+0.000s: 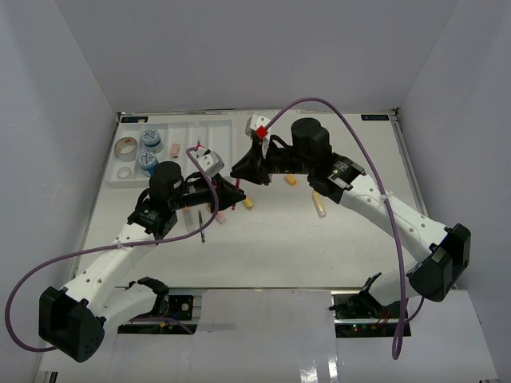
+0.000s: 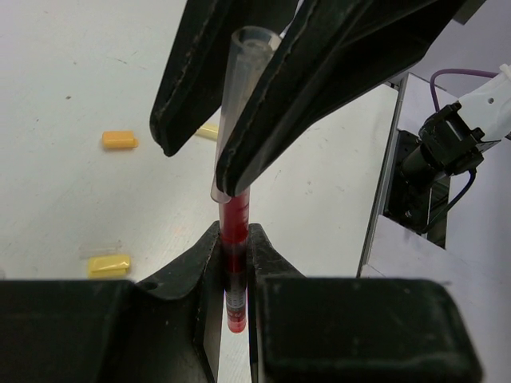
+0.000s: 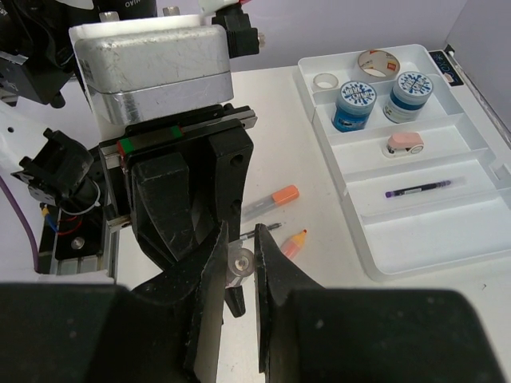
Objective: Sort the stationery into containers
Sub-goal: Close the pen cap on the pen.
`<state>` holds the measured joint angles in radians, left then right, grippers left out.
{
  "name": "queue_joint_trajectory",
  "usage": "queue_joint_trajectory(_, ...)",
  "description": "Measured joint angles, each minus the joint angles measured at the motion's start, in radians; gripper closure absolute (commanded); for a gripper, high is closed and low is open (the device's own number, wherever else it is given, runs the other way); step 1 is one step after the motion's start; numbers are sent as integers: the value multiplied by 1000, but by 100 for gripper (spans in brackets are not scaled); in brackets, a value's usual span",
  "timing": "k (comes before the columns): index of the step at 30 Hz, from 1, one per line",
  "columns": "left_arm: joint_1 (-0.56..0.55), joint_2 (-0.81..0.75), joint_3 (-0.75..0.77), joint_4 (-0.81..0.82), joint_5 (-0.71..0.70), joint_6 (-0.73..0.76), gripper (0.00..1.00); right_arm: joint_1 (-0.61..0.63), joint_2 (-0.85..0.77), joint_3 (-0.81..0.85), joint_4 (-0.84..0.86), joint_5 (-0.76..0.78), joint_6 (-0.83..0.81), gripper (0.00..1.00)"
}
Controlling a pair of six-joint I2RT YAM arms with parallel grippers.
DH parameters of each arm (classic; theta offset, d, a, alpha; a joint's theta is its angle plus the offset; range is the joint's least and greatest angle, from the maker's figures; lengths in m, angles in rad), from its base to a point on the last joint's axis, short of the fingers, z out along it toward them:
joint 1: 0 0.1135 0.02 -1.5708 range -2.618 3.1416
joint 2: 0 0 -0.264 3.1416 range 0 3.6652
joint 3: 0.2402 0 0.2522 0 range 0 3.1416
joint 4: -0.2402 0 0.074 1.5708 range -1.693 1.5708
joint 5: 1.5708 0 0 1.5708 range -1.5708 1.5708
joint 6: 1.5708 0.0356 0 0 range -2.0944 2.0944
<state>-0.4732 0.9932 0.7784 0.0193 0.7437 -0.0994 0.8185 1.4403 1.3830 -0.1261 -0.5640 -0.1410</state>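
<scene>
Here, just off the near right corner of the tray (image 1: pixel 225 128), the two claws meet nose to nose over the table (image 1: pixel 319 255), and the red pen (image 2: pixel 234 219) runs between them. The left claw (image 2: pixel 235 247) is squeezed down to a slit, its fingers pressing the red ink-filled stretch of the barrel on both sides. The right claw (image 3: pixel 239 263) is likewise nearly closed, and we see its fingers (image 2: pixel 263 104) pinching the clear end of the same pen. So both have hold of one pen, which sits clear of the tabletop as far as we can tell. Inside the tray, we note two tape rolls (image 3: pixel 378 60) in the far corner compartment and two blue tubs (image 3: pixel 354 104) side by side just nearer than them. A small pink stapler (image 3: pixel 404 144) lies in the next long slot, and a dark pen (image 3: pixel 419 189) lies alone in the slot after that. Outside the tray, off its long side near the claws, lies an orange marker (image 3: pixel 271 199). A thin black pen (image 1: pixel 201 226) rests on the table on the near side of the tray. Two yellow erasers (image 2: pixel 120 140) lie apart from each other beyond the clamped pen, farther from the tray.
</scene>
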Motion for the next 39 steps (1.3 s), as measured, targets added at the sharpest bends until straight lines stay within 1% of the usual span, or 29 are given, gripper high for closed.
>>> queue_joint_trajectory(17, 0, 0, 8, -57, -42, 21, 100, -5, 20, -13, 16, 5, 1, 92)
queue_joint_trajectory(24, 1, 0, 8, -64, -15, 29, 100, -7, 16, -11, 11, -15, 3, 92)
queue_joint_trajectory(32, 0, -43, -51, 19, 39, 37, 100, 1, -30, -13, -12, -24, 29, 92)
queue_joint_trajectory(39, 0, -64, -84, 42, 59, 56, 100, 6, -31, -15, -32, -40, 33, 92)
